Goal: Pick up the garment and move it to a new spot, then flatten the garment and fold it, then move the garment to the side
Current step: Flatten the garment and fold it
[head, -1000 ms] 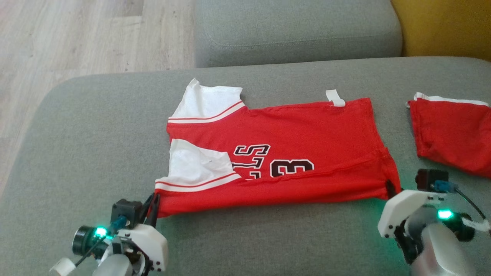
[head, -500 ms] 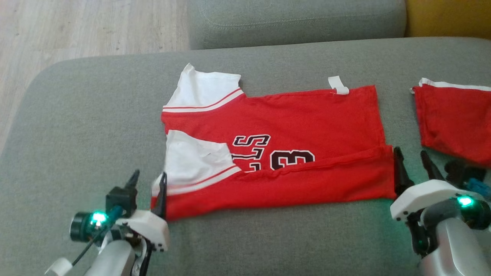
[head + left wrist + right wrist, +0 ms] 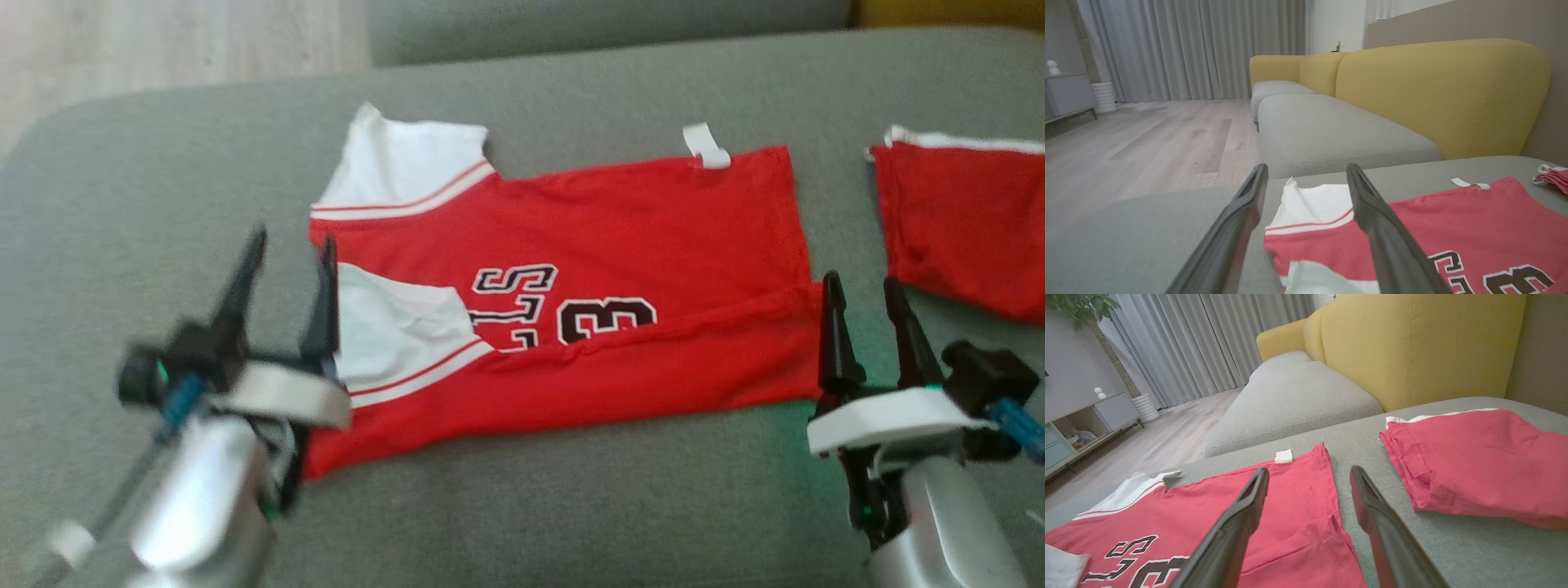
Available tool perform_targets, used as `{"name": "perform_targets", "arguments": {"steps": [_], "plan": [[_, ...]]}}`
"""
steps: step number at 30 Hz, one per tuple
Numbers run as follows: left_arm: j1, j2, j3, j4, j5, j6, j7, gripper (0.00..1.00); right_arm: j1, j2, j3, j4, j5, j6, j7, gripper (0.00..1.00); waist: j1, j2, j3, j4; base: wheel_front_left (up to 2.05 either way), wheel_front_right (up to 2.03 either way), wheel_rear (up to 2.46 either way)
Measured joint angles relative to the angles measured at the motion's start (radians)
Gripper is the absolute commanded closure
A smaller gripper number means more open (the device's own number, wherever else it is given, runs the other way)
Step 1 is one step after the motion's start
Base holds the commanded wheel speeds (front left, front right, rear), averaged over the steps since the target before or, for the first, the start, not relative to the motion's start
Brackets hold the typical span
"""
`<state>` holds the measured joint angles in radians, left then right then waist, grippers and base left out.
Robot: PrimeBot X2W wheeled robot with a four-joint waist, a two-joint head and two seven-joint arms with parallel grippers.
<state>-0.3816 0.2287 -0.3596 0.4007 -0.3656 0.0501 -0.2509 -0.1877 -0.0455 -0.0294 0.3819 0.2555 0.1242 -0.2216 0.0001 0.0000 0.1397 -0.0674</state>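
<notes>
Clearly, wrist views: yellow backrest, curtains, beyond jersey

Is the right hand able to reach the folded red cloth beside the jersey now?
Probably yes. The right hand stands open beside the folded red cloth, with bare cushion between them and nothing in the way; the jersey lies on its other side.
</notes>
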Motion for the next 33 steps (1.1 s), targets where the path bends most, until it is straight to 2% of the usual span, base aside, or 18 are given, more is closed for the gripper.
{"name": "perform_targets", "arguments": {"steps": [4, 8, 12, 15, 22, 28, 33], "plan": [[-0.12, 0.053, -0.002, 0.008, 0.022, -0.045, 0.044, 0.0, -0.03, -0.001, 0.019, -0.012, 0.013, 0.0, -0.009, 0.0, 0.0, 0.0, 0.039, -0.023, 0.0, 0.0, 0.0], [-0.317, 0.114, -0.017, 0.074, 0.022, -0.127, 0.192, 0.0, -0.062, 0.0, 0.062, -0.032, 0.038, 0.0, -0.017, 0.0, 0.0002, 0.0, 0.096, -0.063, 0.0, 0.0, 0.0], [-0.469, 0.185, -0.052, 0.179, 0.004, -0.169, 0.357, 0.0, -0.079, -0.001, 0.107, -0.044, 0.065, 0.0, -0.022, 0.0, 0.0002, 0.0, 0.152, -0.112, 0.0, 0.0, 0.0], [-0.548, 0.23, -0.088, 0.249, -0.041, -0.175, 0.476, 0.0, -0.092, -0.001, 0.14, -0.056, 0.086, 0.0, -0.027, 0.0, 0.0002, 0.0, 0.195, -0.149, 0.0, 0.0, 0.0], [-0.652, 0.312, -0.221, 0.315, -0.237, -0.183, 0.681, 0.0, -0.127, -0.001, 0.193, -0.08, 0.109, 0.0, -0.029, 0.0, 0.0001, 0.0, 0.282, -0.227, 0.0, 0.0, 0.0], [-0.688, 0.362, -0.248, 0.4, -0.277, -0.183, 0.726, 0.0, -0.128, -0.001, 0.21, -0.099, 0.132, 0.0, -0.029, 0.0, 0.0, -0.0001, 0.327, -0.277, 0.0, 0.0, 0.0], [-0.711, 0.372, -0.271, 0.433, -0.286, -0.183, 0.726, 0.0, -0.128, -0.001, 0.207, -0.097, 0.141, 0.0, -0.029, 0.0, 0.0, 0.0, 0.348, -0.303, 0.0, 0.0, 0.0]]}}
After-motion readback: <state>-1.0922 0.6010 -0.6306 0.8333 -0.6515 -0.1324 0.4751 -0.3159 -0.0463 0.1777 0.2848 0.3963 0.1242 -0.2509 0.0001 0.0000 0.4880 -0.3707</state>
